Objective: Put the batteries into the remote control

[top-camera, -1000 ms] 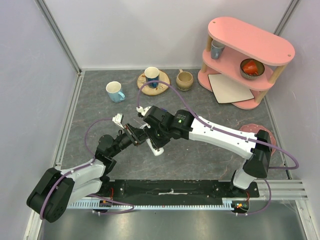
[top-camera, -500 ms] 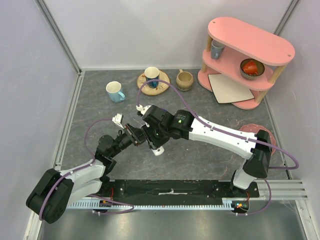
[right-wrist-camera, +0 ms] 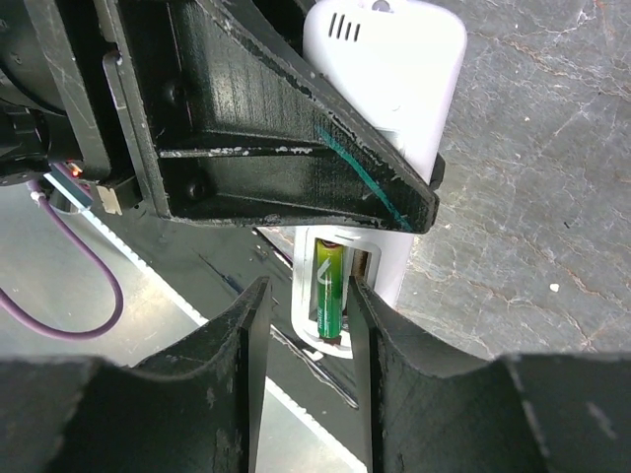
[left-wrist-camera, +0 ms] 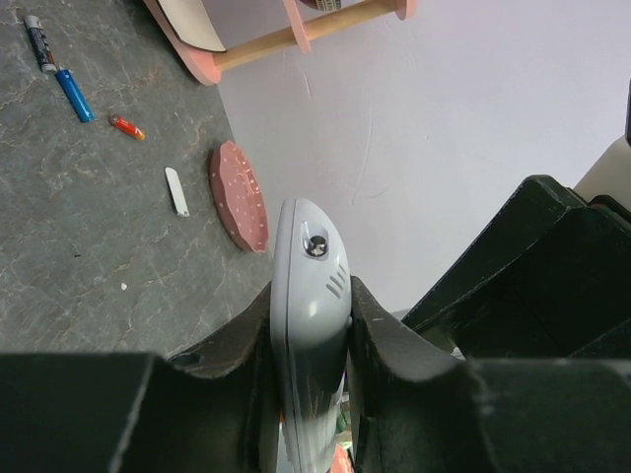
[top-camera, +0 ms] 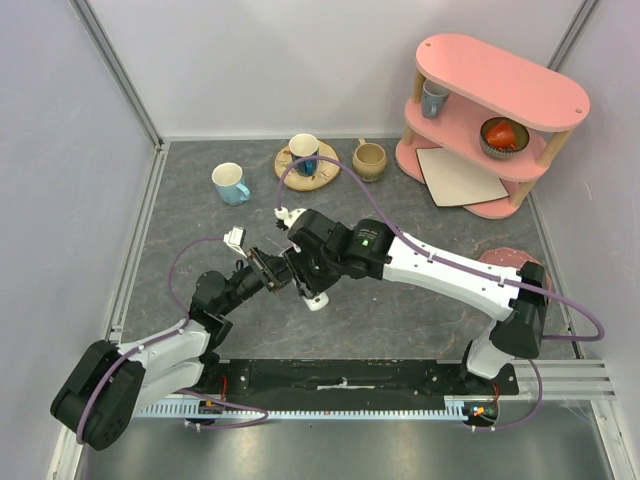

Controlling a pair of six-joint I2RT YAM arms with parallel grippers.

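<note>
My left gripper point(left-wrist-camera: 311, 296) is shut on the white remote control point(left-wrist-camera: 311, 246), holding it edge-on above the table; its free end point(top-camera: 316, 300) shows in the top view. In the right wrist view the remote control point(right-wrist-camera: 394, 59) shows its back, with a green battery point(right-wrist-camera: 329, 291) lying in the open slot. My right gripper point(right-wrist-camera: 309, 288) stands open just over that slot, one finger on each side of the battery. On the table beyond lie a dark grey battery point(left-wrist-camera: 39, 44), a blue battery point(left-wrist-camera: 74, 94) and a red battery point(left-wrist-camera: 126, 126).
A small white cover point(left-wrist-camera: 176, 190) lies by a pink coaster point(left-wrist-camera: 240, 197). At the back stand a pink shelf point(top-camera: 490, 110), a tan mug point(top-camera: 369, 160), a mug on a wooden disc point(top-camera: 304, 153) and a blue-and-white mug point(top-camera: 231, 183). Both arms crowd together at the table's middle left.
My right gripper's jaws have spread apart, and its arm has shifted slightly. The left arm keeps the remote where it was.
</note>
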